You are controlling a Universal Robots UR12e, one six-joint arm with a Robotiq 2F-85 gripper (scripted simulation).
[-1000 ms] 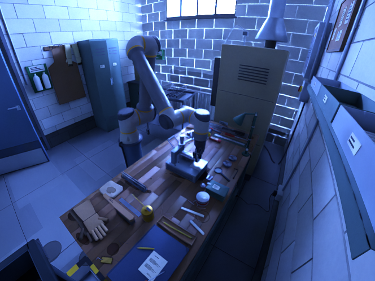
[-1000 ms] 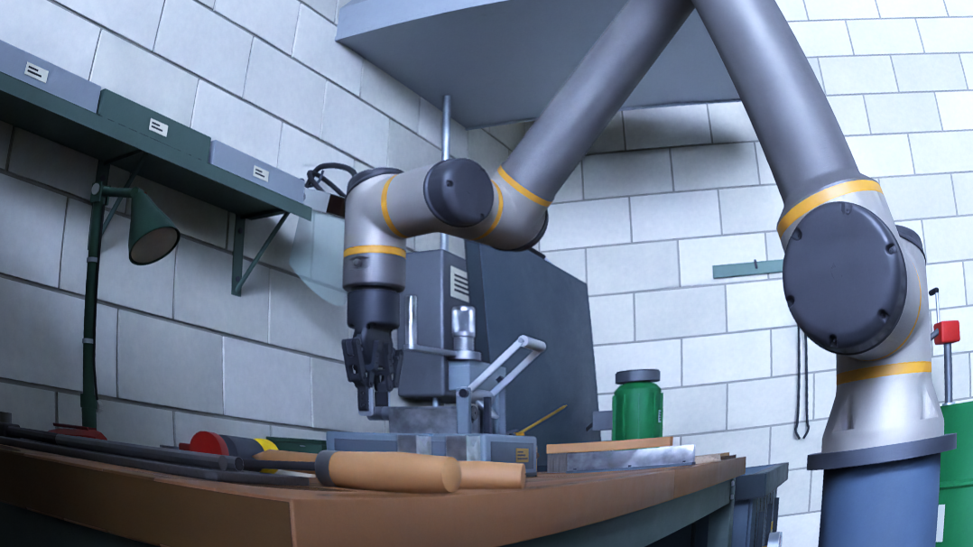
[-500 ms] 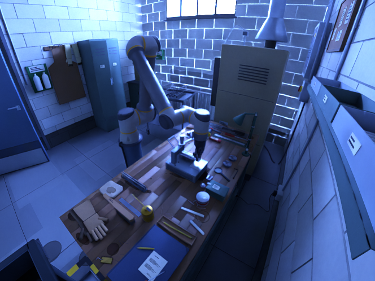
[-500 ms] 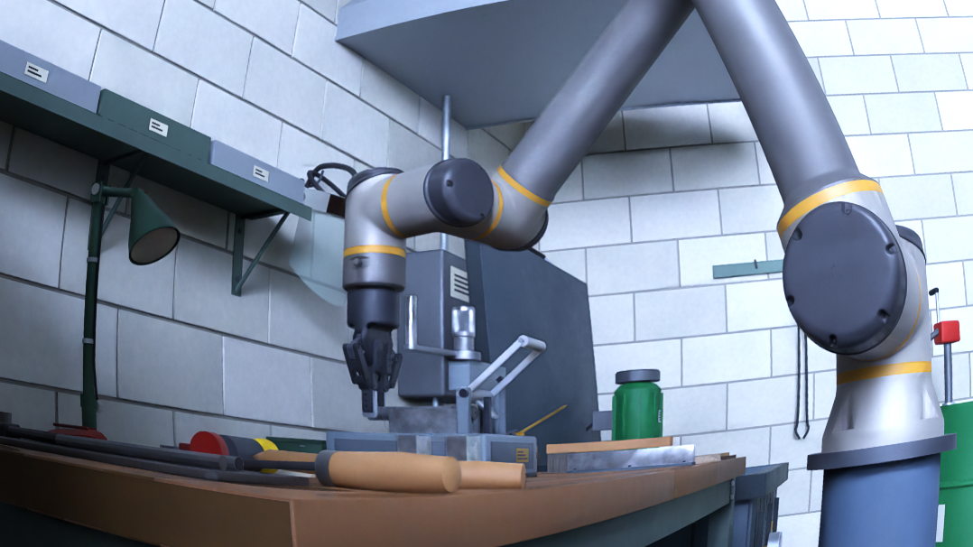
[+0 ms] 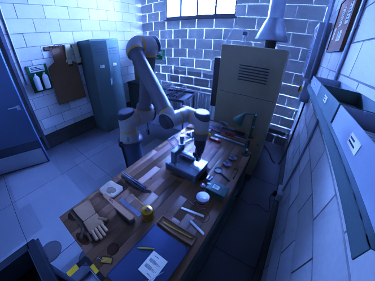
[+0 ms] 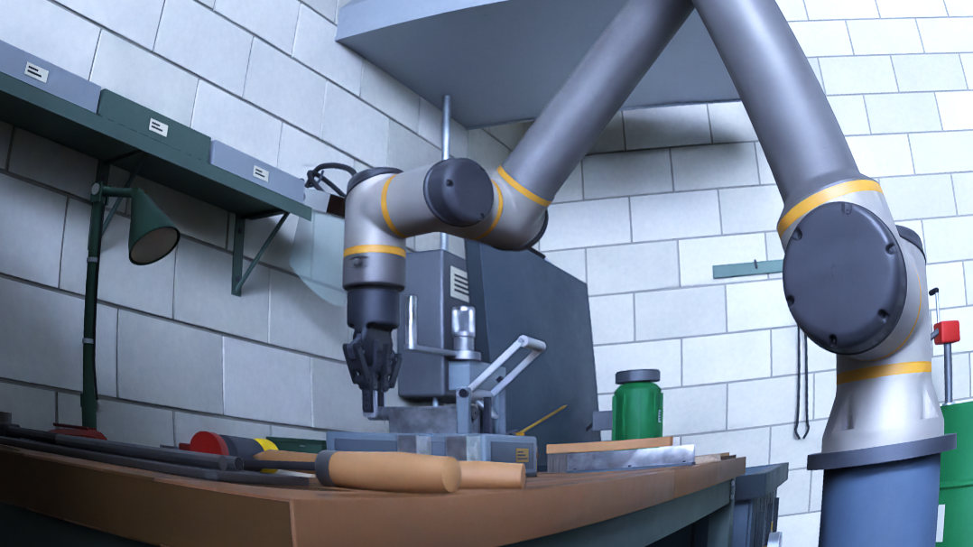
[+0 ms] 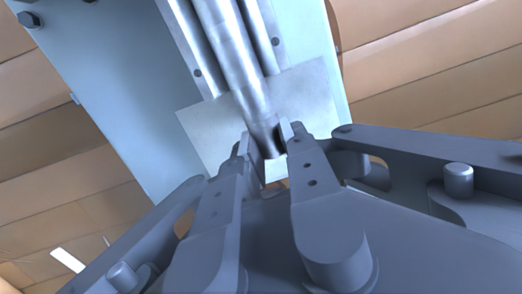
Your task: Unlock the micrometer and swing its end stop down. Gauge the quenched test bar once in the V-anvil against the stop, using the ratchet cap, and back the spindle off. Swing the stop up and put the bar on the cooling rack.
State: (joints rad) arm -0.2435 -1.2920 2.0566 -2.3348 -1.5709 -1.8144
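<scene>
The grey test bar (image 7: 242, 78) lies along the V-anvil (image 7: 223, 67) of the bench micrometer (image 5: 185, 161), on its pale blue base. The bar's near end (image 7: 266, 143) sits gripped in my closed gripper (image 7: 265, 140), which comes straight down over the fixture's wall-side end (image 6: 371, 401). The end stop arm (image 6: 507, 364) angles up beside the fixture. The knurled ratchet cap (image 6: 463, 320) stands above the fixture. The far end of the bar runs out of the wrist camera's view.
Behind the bench stand a beige cabinet (image 5: 251, 87) and a brick wall. A desk lamp (image 5: 247, 130) stands at the wall side. Hand tools (image 6: 381, 469) lie near the fixture. A green jar (image 6: 636, 405) stands beyond it. A wire rack (image 5: 178, 93) sits behind the arm.
</scene>
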